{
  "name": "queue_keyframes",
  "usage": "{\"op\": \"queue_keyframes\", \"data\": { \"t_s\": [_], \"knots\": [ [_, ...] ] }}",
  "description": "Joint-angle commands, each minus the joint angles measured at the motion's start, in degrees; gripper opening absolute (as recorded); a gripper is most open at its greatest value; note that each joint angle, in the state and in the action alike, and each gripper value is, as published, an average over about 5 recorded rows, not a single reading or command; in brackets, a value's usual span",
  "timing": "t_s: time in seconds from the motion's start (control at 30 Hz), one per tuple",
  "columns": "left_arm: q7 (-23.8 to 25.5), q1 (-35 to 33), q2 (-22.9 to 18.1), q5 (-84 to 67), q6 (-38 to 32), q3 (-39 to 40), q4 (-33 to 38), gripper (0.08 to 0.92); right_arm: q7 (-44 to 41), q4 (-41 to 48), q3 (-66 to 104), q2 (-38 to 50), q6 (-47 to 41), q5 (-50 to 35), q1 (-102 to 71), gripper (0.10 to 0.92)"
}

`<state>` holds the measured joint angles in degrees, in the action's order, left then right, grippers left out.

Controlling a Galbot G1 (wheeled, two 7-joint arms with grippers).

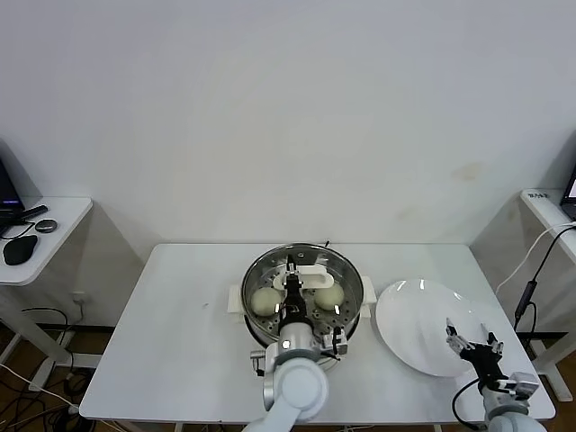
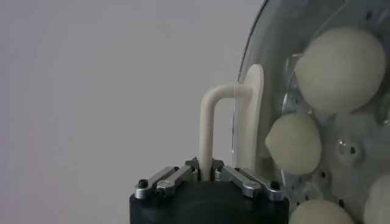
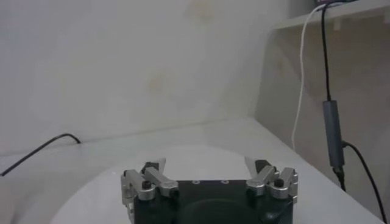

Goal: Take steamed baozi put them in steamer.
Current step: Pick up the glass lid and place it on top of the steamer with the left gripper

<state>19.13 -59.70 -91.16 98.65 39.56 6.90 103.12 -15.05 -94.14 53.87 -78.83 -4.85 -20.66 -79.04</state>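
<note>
Left gripper [image 2: 207, 176] clamped on white lid handle [image 2: 213, 122], glass lid [image 1: 301, 281] over the steamer [image 1: 256, 270] mid-table. Baozi [image 2: 340, 61] inside: smooth, round, cream-white, seen through the glass. Right gripper [image 3: 210, 170] fingers spread, empty, over white plate [image 1: 405, 315], right of steamer.

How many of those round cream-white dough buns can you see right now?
4, all inside the shiny steel steamer pot under its glass lid. The left wrist view shows one large bun, one beside the lid's white handle, and two cut off at the picture's edge. The white plate holds none.
</note>
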Motion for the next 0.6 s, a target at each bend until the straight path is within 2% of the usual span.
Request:
{"op": "queue_keyframes", "data": {
  "t_s": [0.03, 0.6],
  "knots": [
    [-0.66, -0.07, 0.00, 0.00, -0.02, -0.26, -0.58, 0.171, -0.03, 0.05, 0.12, 0.05, 0.23, -0.03, -0.20, 0.823],
    [-2.48, -0.71, 0.45, -1.74, -0.67, -0.47, -1.24, 0.171, -0.11, -0.14, 0.07, -0.19, 0.35, 0.13, -0.30, 0.823]
  ]
}}
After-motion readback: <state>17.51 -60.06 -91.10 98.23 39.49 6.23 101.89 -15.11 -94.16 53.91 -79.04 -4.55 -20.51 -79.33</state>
